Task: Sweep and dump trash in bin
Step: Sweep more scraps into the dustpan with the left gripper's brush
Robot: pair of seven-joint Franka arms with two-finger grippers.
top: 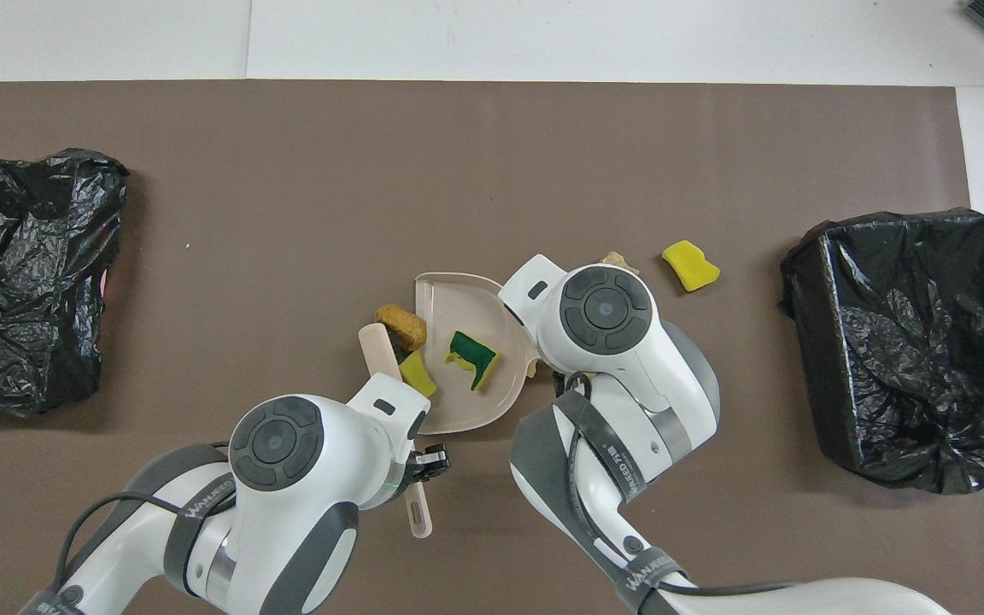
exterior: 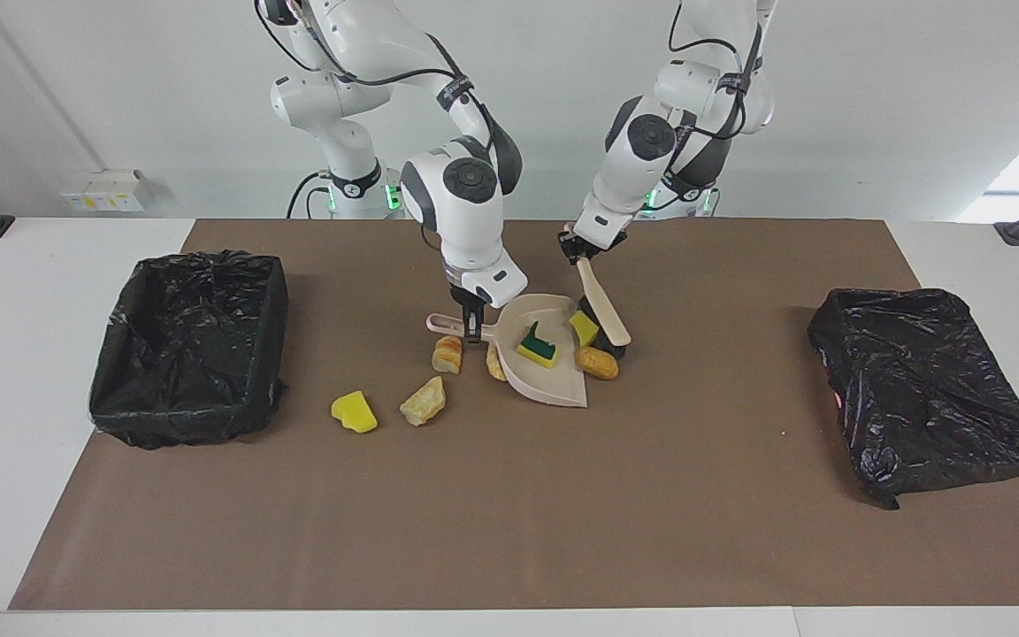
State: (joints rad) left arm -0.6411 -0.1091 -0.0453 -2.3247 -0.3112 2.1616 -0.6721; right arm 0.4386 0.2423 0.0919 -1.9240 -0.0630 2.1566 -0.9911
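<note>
Mid-table, on the brown mat (exterior: pixel 509 513). My right gripper (exterior: pixel 472 329) is down at the dustpan (exterior: pixel 554 376) and has its fingers closed on the pan's short handle, which points toward the right arm's end. The pan is pale beige and lies flat on the mat.

My left gripper (exterior: pixel 582 252) is clamped on the top of the brush (exterior: pixel 605 305), a beige-handled hand brush slanting down to the pan's edge on the left arm's side; its dark bristle end meets the mat there.

Trash, as I see it:
- green-backed sponge (exterior: pixel 538 347): yellow block, dark green face up, inside the pan.
- yellow sponge chunk (exterior: pixel 583 327): at the pan's rim, against the brush.
- tan bread lump (exterior: pixel 596 362): just beside the pan, by the bristles.
- bread piece (exterior: pixel 448 353): striped tan, on the mat near the handle.
- a small tan piece (exterior: pixel 495 363) tucked against the pan's wall on the right arm's side.
- pale orange crumbly lump (exterior: pixel 424 401) and loose yellow chunk (exterior: pixel 354 411): farther from the robots, toward the open bin.

Open bin (exterior: pixel 125 354), black-lined, at the right arm's end. A heaped black bag (exterior: pixel 925 389) at the left arm's end.
</note>
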